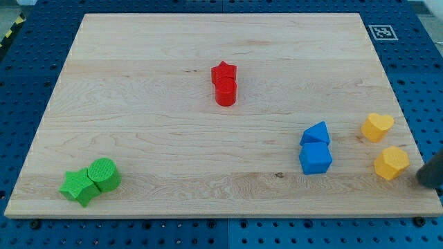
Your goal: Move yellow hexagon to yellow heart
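Observation:
The yellow hexagon [392, 163] lies near the board's right edge, toward the view's bottom. The yellow heart [377, 127] lies just above it, a short gap apart. My rod enters at the view's right edge; the part of it that shows [432, 170] is just right of the yellow hexagon, apart from it by a small gap. The very end of my tip is in view.
A blue cube [315, 158] and another blue block [315, 133] touch, left of the yellow blocks. A red star [223, 71] and a red cylinder [225, 91] touch at the centre top. A green star [78, 186] and a green cylinder [104, 173] sit at the bottom left. A marker tag [381, 32] lies at the top right.

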Tool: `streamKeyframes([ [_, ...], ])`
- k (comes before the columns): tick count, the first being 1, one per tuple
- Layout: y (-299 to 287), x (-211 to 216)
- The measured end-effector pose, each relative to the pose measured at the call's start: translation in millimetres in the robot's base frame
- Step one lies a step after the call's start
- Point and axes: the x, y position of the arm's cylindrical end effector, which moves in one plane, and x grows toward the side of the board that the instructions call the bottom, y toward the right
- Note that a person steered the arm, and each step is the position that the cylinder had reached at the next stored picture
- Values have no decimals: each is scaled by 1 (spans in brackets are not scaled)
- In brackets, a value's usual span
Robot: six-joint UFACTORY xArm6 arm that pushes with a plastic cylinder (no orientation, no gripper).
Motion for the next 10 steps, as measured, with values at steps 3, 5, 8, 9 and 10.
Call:
streamKeyframes([
  [3, -59, 15],
  [5, -35, 3],
  [8, -33, -23],
  [9, -33, -27],
  [10, -33, -34],
])
